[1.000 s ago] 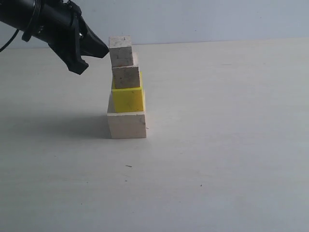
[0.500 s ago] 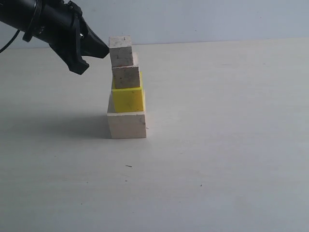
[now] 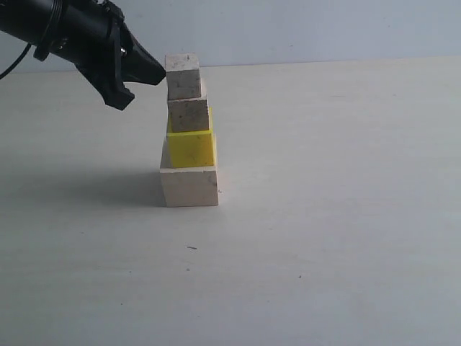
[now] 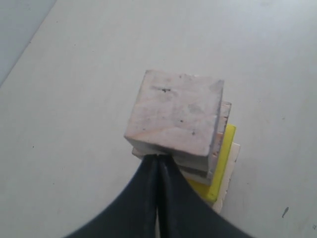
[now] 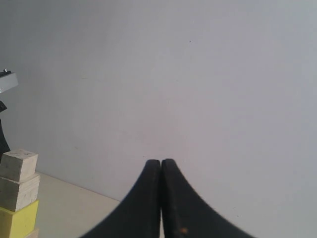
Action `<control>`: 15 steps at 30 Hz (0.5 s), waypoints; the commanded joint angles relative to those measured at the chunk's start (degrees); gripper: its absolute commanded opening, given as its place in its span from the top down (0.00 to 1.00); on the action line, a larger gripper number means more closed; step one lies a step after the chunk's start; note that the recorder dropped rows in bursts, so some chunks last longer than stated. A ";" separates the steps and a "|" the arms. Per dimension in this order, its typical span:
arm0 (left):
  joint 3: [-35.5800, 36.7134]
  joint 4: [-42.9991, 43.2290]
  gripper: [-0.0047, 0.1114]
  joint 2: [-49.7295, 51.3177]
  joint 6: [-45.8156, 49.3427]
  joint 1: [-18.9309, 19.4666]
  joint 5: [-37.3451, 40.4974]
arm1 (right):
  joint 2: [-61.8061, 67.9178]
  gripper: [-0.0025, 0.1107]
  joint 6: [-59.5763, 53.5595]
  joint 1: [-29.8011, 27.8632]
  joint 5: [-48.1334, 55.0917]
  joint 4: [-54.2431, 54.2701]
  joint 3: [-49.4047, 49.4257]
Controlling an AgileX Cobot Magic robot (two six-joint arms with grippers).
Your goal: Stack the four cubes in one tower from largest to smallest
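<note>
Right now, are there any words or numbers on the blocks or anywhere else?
None: no words, numbers or signs can be read anywhere. The top small cube shows only dark specks, not letters. The second small cube, the yellow cube and the large pale cube are blank. The left end effector is plain black, and the table carries no writing.

— What did the room look like?
— A pale, off-white worktop filled most of the view and met a plain bluish-grey wall behind it.
— And the light?
— Soft. A faint shadow lay across the worktop's left side, and a few dark specks dotted it.
</note>
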 commanded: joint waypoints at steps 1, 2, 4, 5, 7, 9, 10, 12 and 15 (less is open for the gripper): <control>-0.20 -0.87 0.96 0.09 0.06 0.03 -0.74 | -0.27 0.98 0.04 0.06 -0.21 0.03 0.31; -0.20 -0.87 0.96 0.09 0.06 0.03 -0.85 | -0.27 0.98 0.04 0.06 -0.21 0.03 0.31; -0.20 -0.87 0.96 0.09 0.06 0.03 -0.99 | -0.27 0.98 0.04 0.06 -0.21 0.03 0.31; -0.20 -0.87 0.96 0.09 0.06 0.03 -1.16 | -0.27 0.98 0.04 0.06 -0.21 0.03 0.31; -0.20 -0.87 0.96 0.09 0.06 0.03 -1.20 | -0.27 0.98 0.04 0.06 -0.21 0.03 0.31; -0.20 -0.87 0.96 0.09 0.06 0.03 -1.20 | -0.27 0.98 0.04 0.06 -0.21 0.03 0.31; -0.20 -0.87 0.96 0.09 0.06 0.03 -1.20 | -0.27 0.98 0.04 0.06 -0.21 0.03 0.31; -0.20 -0.87 0.96 0.09 0.06 0.03 -1.20 | -0.27 0.98 0.04 0.06 -0.21 0.03 0.31; -0.20 -0.48 0.96 0.09 -0.28 0.03 -1.19 | -0.27 0.98 0.04 0.06 -0.21 0.03 0.31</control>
